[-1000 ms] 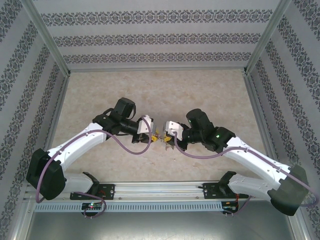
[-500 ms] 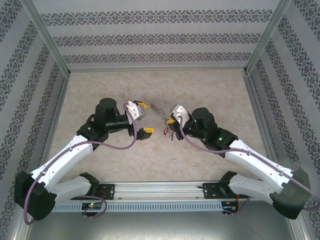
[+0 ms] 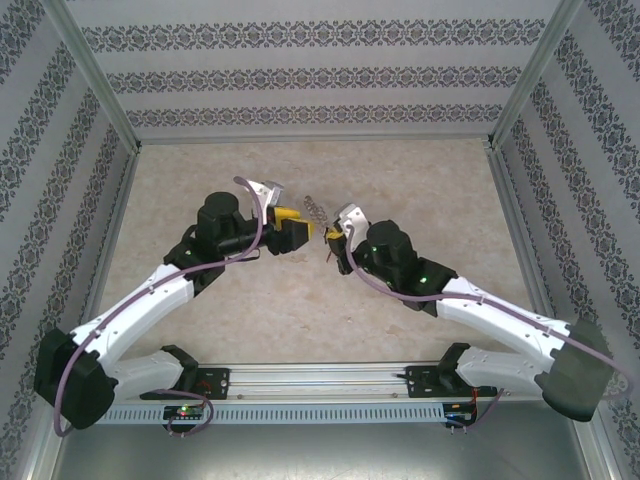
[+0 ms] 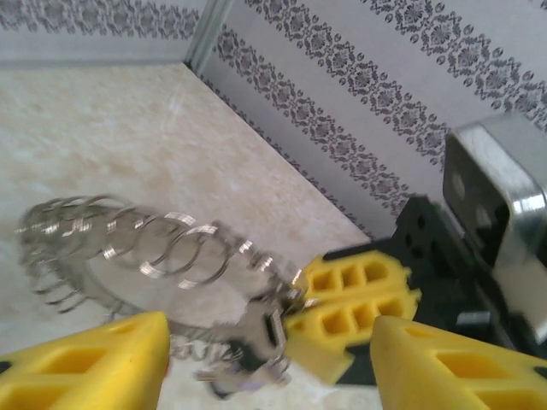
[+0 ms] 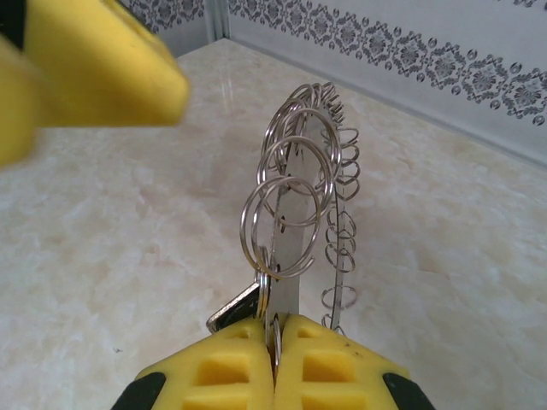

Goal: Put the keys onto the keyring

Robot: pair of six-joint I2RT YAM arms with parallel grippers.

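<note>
My right gripper (image 5: 275, 323) is clamped on the keyring (image 5: 291, 184), holding it upright; my left gripper (image 4: 269, 350) gapes wide beside it.

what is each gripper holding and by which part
The right gripper pinches the keyring at its near rim, beside a key, jaws shut. The left gripper is open, holding nothing.

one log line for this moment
left tool: open, facing keyring | right tool: shut on keyring | keyring: between both tools
</note>
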